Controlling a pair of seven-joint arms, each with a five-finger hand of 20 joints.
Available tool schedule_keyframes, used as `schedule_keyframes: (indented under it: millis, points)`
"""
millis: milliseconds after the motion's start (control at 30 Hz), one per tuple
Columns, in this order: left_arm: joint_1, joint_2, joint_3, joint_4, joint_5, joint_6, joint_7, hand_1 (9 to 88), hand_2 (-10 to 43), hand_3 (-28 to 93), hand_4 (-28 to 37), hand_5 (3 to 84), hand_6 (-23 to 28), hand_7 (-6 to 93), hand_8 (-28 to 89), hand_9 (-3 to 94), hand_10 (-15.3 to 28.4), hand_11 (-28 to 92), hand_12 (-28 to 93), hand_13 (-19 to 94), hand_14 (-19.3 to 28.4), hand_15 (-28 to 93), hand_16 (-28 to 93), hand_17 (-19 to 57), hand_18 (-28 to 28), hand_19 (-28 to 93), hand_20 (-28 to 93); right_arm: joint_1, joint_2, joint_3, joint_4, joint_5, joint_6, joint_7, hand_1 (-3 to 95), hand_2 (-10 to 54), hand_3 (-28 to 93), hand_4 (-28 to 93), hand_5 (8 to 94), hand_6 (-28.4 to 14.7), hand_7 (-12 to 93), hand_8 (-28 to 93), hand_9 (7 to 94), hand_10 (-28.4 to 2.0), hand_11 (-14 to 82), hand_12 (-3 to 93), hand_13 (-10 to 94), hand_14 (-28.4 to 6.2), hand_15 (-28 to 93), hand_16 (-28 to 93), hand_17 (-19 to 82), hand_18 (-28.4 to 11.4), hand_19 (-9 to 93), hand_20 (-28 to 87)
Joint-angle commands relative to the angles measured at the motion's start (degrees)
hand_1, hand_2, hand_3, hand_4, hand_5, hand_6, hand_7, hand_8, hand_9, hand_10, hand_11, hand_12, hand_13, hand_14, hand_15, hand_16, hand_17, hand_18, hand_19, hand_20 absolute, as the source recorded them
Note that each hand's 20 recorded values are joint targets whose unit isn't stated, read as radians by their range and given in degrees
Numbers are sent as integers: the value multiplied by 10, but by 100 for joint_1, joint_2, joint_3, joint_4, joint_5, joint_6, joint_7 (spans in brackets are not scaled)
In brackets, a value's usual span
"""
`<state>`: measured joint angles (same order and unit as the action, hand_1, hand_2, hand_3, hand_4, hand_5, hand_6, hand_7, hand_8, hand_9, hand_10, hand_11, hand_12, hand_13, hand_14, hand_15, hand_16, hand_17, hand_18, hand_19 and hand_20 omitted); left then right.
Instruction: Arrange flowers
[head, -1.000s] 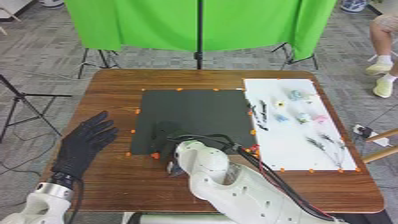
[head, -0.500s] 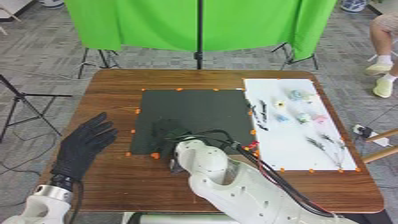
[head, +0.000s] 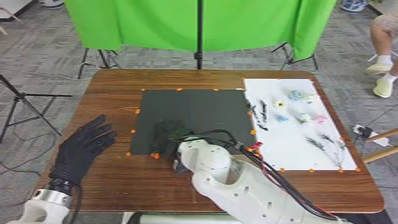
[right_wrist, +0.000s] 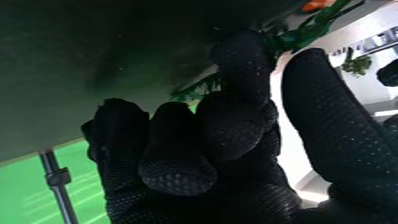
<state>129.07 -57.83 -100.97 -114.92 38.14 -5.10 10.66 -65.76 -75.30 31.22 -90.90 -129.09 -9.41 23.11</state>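
Right hand is hovering at the near-left part of the black mat, fingers curled in, pinching a leafy green sprig near the fingertips. How firmly, cannot tell. Sprig is sitting right by the mat; whether it's touching, cannot tell.

Right arm is coming in from the near edge, right of centre, and slanting forward and left. Black cables are running along it, partly covering the wrist. In the wrist view a fingertip is covering the sprig's middle, leaves are poking out on both sides, and one end is running out of frame. From the head view the hand is mostly blending into the mat, so its outline is hard to make out.

Left hand is resting left of the mat over the brown surface, open, fingers loosely extended, holding nothing.

White sheet is lying right of the mat. On it: a blue flower, a pink flower and others are lying toward the far half, dark stems are lying along the left side, thin grey-green sprigs are lying nearer. Petal detail is too small to tell.
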Motion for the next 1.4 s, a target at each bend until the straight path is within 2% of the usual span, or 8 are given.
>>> schedule_keyframes:
  millis: [33,167,333,533,767,933,1100,1400]
  points:
    - [80,-65,-5,-3,26,60,-35,234,-6,688,-273,318,36,200,-91,287,121,248,173,240,140,390,9,-82,211,500,104,-21,53,18,-25,-186,-21,21,314,-23,823,-241,726,-23,538,134,870,-91,630,435,818,-92,817,392,503,-211,932,645]
    - [110,-79,-21,-16,27,79,-5,234,-6,688,-273,318,36,200,-91,287,121,248,173,240,140,391,9,-82,211,500,104,49,90,0,-155,-292,-54,176,297,-27,828,-239,726,-22,542,107,869,-91,630,435,817,-92,818,390,502,-211,932,644]
    - [144,-64,-26,-34,11,106,42,233,-6,689,-273,318,36,199,-91,287,121,248,173,241,139,390,9,-83,211,501,104,104,97,64,-329,-310,-195,322,252,-15,828,-218,744,-18,590,-119,878,-91,633,426,823,-92,822,382,508,-213,932,647]
    - [196,-109,-42,-63,12,133,85,233,-7,691,-273,318,36,200,-91,286,121,247,173,240,140,390,9,-83,211,501,103,122,142,184,-550,-271,-412,335,240,-11,815,-222,755,-17,594,-123,886,-91,634,427,831,-92,824,382,517,-214,932,655]
    - [491,-225,-175,-200,6,260,199,233,-6,690,-274,318,36,201,-91,287,121,247,173,240,140,391,9,-83,211,501,103,53,570,784,-1037,95,-554,119,221,-8,787,-238,743,-21,584,-125,873,-93,626,436,818,-96,818,391,501,-215,932,650]
    - [536,-328,-219,-218,19,238,121,233,-6,690,-274,319,36,201,-91,287,121,247,173,241,140,391,9,-83,211,501,103,-98,1256,1405,-1368,431,-474,206,230,-21,776,-245,678,-31,560,-144,804,-115,604,429,743,-115,798,380,421,-211,932,566]
    - [609,-337,-263,-259,27,297,160,234,-6,689,-274,318,36,201,-91,287,121,247,174,240,140,392,9,-82,211,501,103,-641,2336,2106,-1851,1105,-155,400,218,-40,749,-263,658,-35,537,-156,777,-121,601,429,716,-119,797,375,393,-210,932,538]
    - [699,-318,-361,-303,38,235,126,234,-7,691,-274,319,36,201,-91,287,121,248,174,241,140,392,9,-82,211,502,103,-2796,3722,4272,-2786,1121,252,931,209,-87,691,-282,648,-35,493,-148,735,-126,617,444,689,-123,810,382,369,-209,932,523]
